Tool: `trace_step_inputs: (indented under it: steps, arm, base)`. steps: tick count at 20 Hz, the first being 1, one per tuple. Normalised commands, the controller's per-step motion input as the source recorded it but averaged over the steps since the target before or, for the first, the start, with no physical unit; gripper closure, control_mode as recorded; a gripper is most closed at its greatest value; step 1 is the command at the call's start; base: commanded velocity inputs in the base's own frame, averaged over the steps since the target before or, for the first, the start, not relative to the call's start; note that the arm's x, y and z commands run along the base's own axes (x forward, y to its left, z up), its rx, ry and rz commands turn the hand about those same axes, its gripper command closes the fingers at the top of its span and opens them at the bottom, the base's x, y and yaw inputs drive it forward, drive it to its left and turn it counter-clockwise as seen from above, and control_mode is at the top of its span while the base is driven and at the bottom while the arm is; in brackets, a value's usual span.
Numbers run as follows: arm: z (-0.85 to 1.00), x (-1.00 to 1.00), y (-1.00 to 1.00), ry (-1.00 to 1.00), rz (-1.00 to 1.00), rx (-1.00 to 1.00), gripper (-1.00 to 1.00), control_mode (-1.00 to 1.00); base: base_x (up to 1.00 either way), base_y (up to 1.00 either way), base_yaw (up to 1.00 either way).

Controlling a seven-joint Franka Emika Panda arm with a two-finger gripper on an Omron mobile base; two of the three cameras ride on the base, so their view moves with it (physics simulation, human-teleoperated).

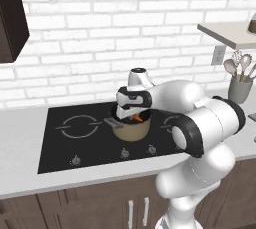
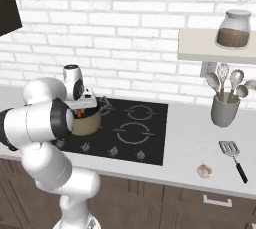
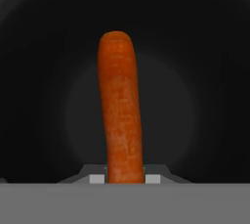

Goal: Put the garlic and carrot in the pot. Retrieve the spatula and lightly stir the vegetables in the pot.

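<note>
Brick-backed worktop (image 2: 190, 143): carrot (image 3: 119, 110) is pinched by near-closed fingers (image 3: 125, 178) over pot (image 1: 131, 128), apparently inside. Release is called for next; garlic (image 2: 204, 171) is then fetched.

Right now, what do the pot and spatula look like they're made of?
Pot: probably brushed or enamelled metal, going by its matte tan-gold wall and dark inside; handles look dark grey. Spatula: grey metal slotted head; the handle reads black, maybe plastic or coated, too small to tell.
</note>
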Motion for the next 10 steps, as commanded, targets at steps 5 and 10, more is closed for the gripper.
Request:
trace_step_inputs:
  steps: [5, 10]
  arm:
    - [0.0, 0.0, 0.0, 0.0, 0.0, 0.0, -1.0, -1.0]
    - [0.03, -0.11, 0.0, -0.01, 0.0, 0.0, -1.0, -1.0]
  base:
    - [0.0, 0.0, 0.0]
    - [0.0, 0.0, 0.0]
